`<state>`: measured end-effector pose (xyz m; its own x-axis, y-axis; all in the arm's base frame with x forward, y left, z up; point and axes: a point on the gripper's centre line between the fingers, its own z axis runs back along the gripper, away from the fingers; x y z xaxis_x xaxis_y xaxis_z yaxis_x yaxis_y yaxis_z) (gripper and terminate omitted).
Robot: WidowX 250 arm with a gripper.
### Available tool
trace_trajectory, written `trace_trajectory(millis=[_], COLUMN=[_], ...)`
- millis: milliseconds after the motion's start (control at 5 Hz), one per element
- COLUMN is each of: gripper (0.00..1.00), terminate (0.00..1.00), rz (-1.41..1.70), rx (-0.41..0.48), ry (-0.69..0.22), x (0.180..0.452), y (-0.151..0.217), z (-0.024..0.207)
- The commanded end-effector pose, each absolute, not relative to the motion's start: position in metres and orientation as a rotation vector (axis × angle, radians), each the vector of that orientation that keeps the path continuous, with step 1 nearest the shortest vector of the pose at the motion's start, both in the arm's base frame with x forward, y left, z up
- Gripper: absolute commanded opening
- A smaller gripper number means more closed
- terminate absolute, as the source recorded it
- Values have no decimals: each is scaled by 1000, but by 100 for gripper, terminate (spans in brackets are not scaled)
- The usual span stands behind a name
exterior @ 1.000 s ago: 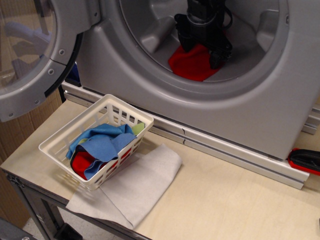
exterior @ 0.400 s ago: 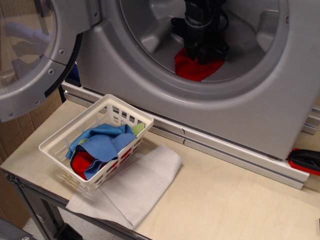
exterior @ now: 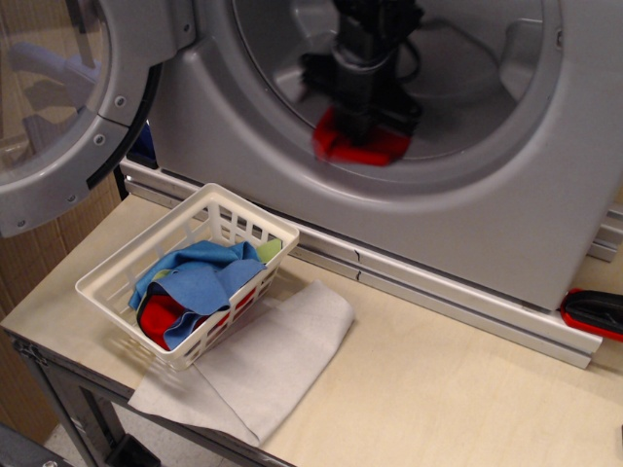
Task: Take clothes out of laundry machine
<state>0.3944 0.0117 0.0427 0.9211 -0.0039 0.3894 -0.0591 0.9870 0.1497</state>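
The silver-grey laundry machine (exterior: 506, 224) fills the back of the view, its round glass door (exterior: 58, 107) swung open at the left. My black gripper (exterior: 358, 122) is inside the drum opening, blurred by motion, shut on a bright red cloth (exterior: 355, 146) that hangs bunched under it just above the drum's front lip. More clothes, blue (exterior: 200, 277), red and pale green, lie in the white slotted basket (exterior: 117, 282) on the table below the opening.
A flat pale grey sheet (exterior: 263, 360) lies under and right of the basket on the light wooden table (exterior: 458, 389). A red and black object (exterior: 596, 313) sits at the right edge. A metal rail (exterior: 428, 287) runs along the machine's base.
My gripper closed on the red cloth, bunched it up, and has moved left and toward the drum's front lip with it.
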Motion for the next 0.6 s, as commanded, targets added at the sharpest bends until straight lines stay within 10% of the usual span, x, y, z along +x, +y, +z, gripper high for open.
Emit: trace_trajectory(millis=[0, 400], gripper=[0, 0], terminate=[0, 0], rz=[289, 498], rx=[181, 236], ry=[-324, -162], x=[342, 288], y=[10, 27], z=[79, 60])
